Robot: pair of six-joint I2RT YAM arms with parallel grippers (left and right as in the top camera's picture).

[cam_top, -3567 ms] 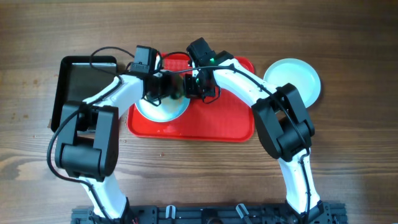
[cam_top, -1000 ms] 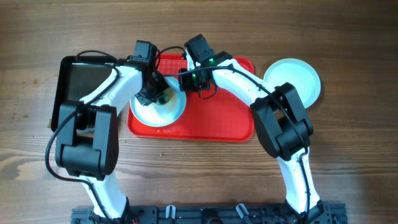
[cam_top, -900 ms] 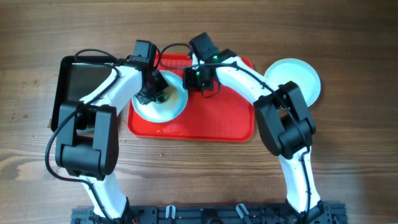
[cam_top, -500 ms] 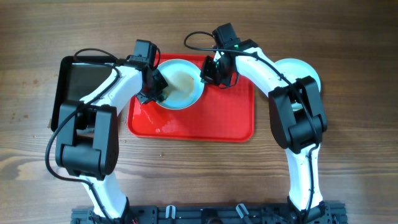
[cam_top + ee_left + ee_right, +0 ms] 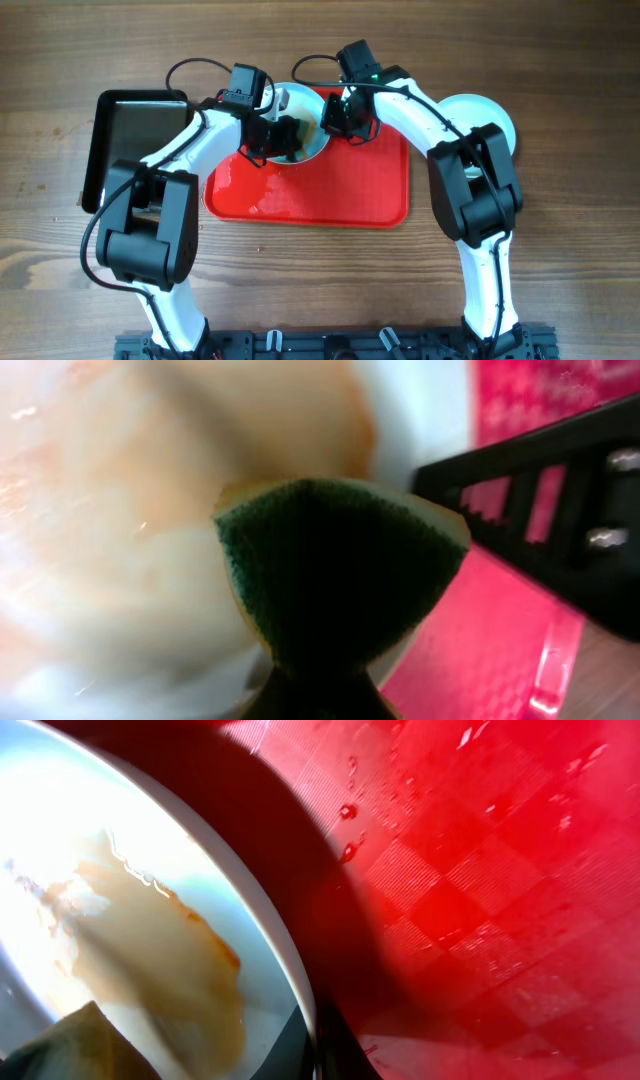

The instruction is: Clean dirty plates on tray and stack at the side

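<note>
Dirty plate (image 5: 308, 110) partly behind sponge (image 5: 335, 575)

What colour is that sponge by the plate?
The sponge is dark green, yellowish-edged; best in the left wrist view.

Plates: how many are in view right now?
2. One sauce-smeared plate over the red tray's far edge, just left of the middle; one clean plate on the table right of the tray, partly under the right arm. Others may be stacked beneath it.
</note>
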